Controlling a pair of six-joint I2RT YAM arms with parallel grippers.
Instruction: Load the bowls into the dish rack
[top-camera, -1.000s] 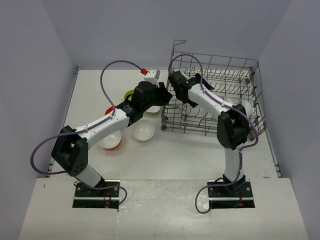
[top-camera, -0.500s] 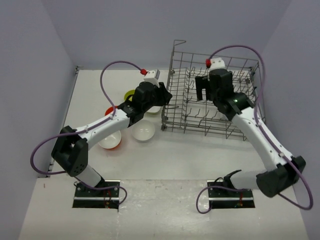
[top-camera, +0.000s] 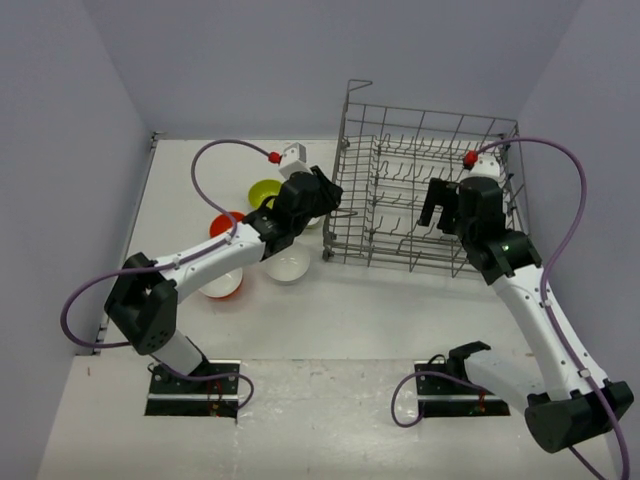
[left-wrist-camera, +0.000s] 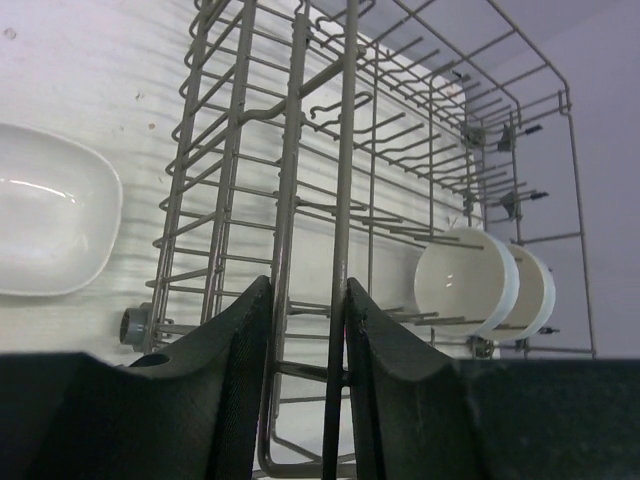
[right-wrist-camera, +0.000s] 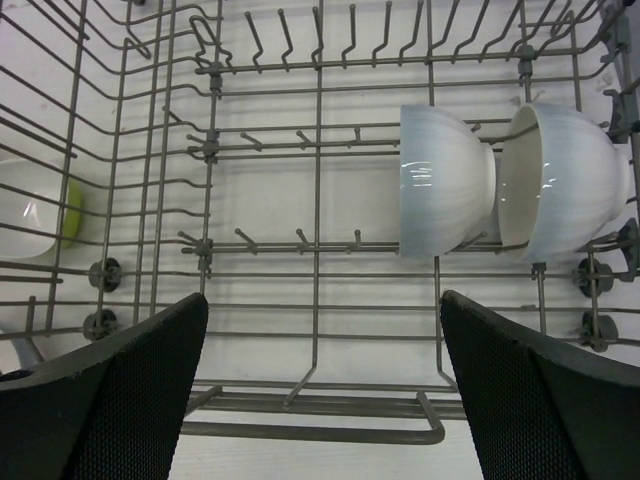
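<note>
The grey wire dish rack (top-camera: 430, 150) stands at the back right. My left gripper (top-camera: 338, 212) is at its left wall, its fingers (left-wrist-camera: 240, 350) shut on upright wires of the dish rack (left-wrist-camera: 300, 120). Over the rack's right half my right gripper (top-camera: 437, 212) hangs open with nothing between its fingers (right-wrist-camera: 110, 400). Two bowls stand on edge in the rack, both pale blue outside (right-wrist-camera: 445, 180) and white inside (right-wrist-camera: 565, 180). Outside, left of the rack, lie a yellow-green bowl (top-camera: 264, 192), an orange bowl (top-camera: 225, 222), an orange bowl with a white inside (top-camera: 222, 285), a white round bowl (top-camera: 288, 263) and a white squarish bowl (left-wrist-camera: 50, 225).
The loose bowls crowd the table just left of the rack, under and beside my left forearm. Rows of upright tines (right-wrist-camera: 300, 240) fill the rack's floor. Grey walls close the table in at the back and on both sides.
My right arm has swung from the rack's left end across to above its right half, gripper still open. My left wrist has shifted slightly, uncovering the yellow-green bowl; its grip on the rack holds.
</note>
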